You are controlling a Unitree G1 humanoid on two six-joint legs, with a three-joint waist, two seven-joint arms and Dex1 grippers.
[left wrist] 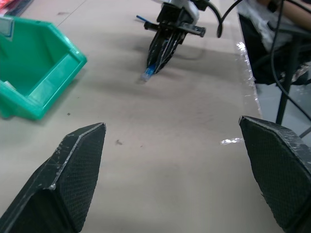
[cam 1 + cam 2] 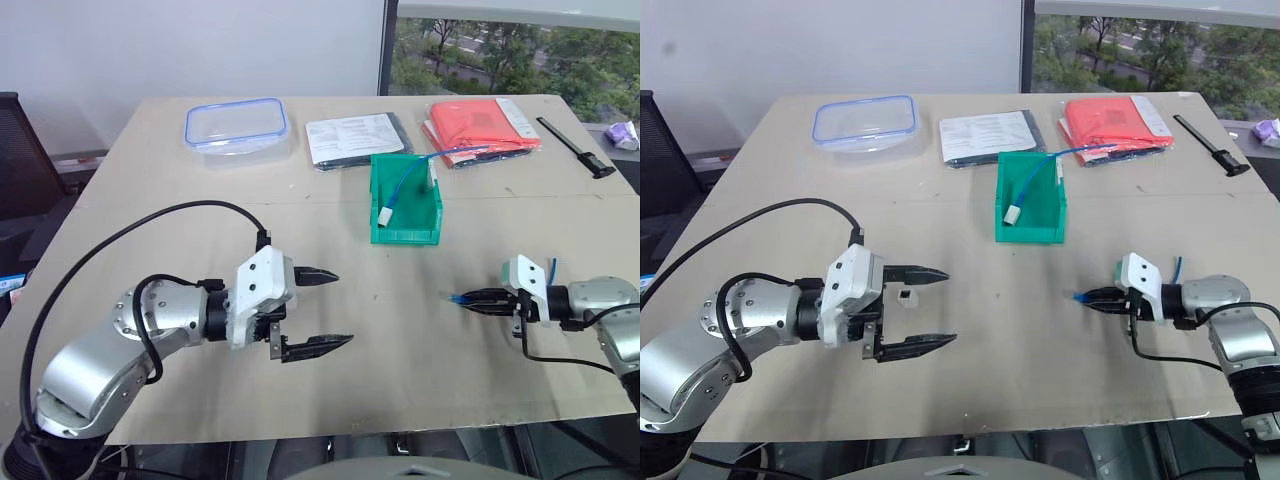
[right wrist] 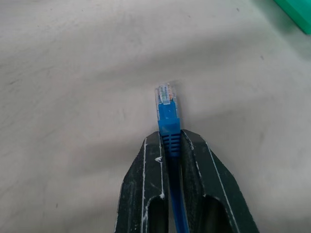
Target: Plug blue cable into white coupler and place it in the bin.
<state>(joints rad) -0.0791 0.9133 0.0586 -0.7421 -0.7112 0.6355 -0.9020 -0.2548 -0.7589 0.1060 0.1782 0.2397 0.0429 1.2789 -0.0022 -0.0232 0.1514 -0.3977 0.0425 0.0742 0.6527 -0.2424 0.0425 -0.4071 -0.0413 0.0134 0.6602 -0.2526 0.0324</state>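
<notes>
Right hand (image 3: 170, 145) is clamped on the blue cable (image 3: 166, 114) just behind its clear plug, which sticks out past the fingertips over the table (image 2: 400, 330). Left hand (image 2: 925, 310) is spread wide, nothing held, with the white coupler (image 2: 905, 295) on the table below it. Green bin (image 2: 405, 205) sits mid-table, another blue cable inside.

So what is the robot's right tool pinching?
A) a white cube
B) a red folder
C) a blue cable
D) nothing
C: the right tool is shut on the blue cable, whose clear plug sticks out past the fingertips.
</notes>
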